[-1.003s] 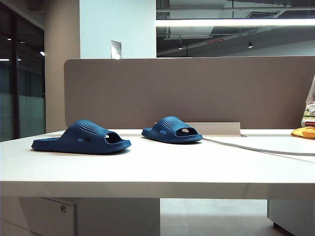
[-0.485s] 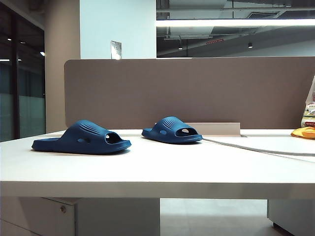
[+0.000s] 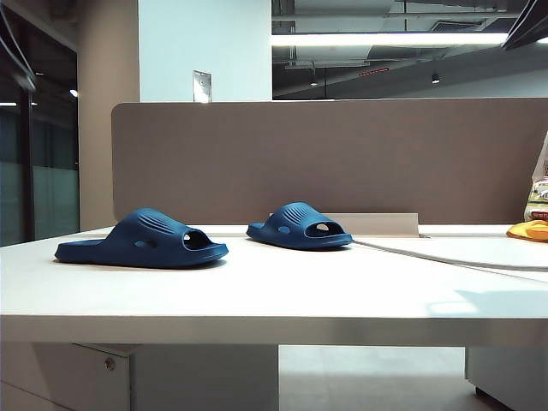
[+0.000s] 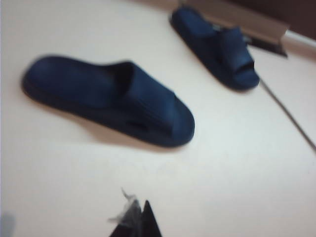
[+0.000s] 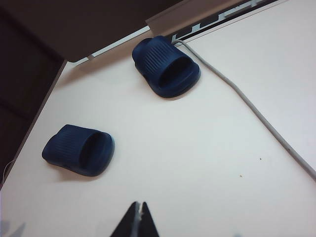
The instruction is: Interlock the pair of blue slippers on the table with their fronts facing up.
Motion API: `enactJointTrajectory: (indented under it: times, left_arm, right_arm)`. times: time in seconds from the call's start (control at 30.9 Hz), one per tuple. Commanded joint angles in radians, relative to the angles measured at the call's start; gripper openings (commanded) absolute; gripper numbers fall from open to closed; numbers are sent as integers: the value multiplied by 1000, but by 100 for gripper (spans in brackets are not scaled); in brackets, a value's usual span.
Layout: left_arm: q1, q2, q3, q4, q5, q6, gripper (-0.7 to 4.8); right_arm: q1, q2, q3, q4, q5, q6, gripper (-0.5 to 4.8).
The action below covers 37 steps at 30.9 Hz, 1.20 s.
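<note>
Two dark blue slippers lie flat and apart on the off-white table. One slipper is at the left. The other slipper lies farther back near the divider. Both have their ribbed straps up. My left gripper is shut and empty, hovering above bare table short of the left slipper. The right gripper is also shut and empty, high over the table in front of both slippers. In the exterior view only dark arm parts show at the top corners, the right gripper's finger tips among them.
A grey-brown divider panel backs the table. A grey cable runs from the far slipper across the right side. A yellow object and a packet sit at the far right edge.
The slippers have not moved. Dark arm parts have come into the top corners of the exterior view.
</note>
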<state>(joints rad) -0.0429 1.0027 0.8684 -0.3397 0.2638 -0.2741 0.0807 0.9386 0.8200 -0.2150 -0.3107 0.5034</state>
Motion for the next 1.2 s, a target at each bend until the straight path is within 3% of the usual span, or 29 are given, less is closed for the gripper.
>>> enactJointTrajectory:
  times: [0.03, 0.19, 0.29, 0.49, 0.68, 0.91, 0.97, 1.07, 1.2]
  left_arm:
    - [-30, 112, 3, 82, 73, -83, -2]
    - [-94, 291, 4, 298, 78, -132, -2]
    - [-107, 360, 6, 352, 80, -157, -2]
    - [-142, 473, 5, 511, 66, -426, -2]
    - [-274, 572, 7, 768, -146, -673, -3]
    - [-412, 670, 66, 814, -438, -803, -3]
    - [-432, 684, 75, 819, -510, -807, -3]
    - [-445, 707, 87, 818, -576, -748, -3]
    - [-444, 714, 92, 797, -588, -461, -2]
  right_arm:
    - [2, 29, 7, 81, -5, 0, -5]
    - [2, 38, 7, 120, -11, -6, -5]
    - [1, 38, 7, 114, -10, -27, -5]
    - [0, 44, 7, 115, 32, -60, -5]
    - [1, 65, 7, 121, 44, -59, -5]
    - [0, 74, 7, 124, 47, -60, -5]
    - [1, 74, 7, 123, 47, -60, -5]
    - [1, 74, 7, 124, 48, -60, -5]
    - [1, 80, 7, 123, 31, -64, -5]
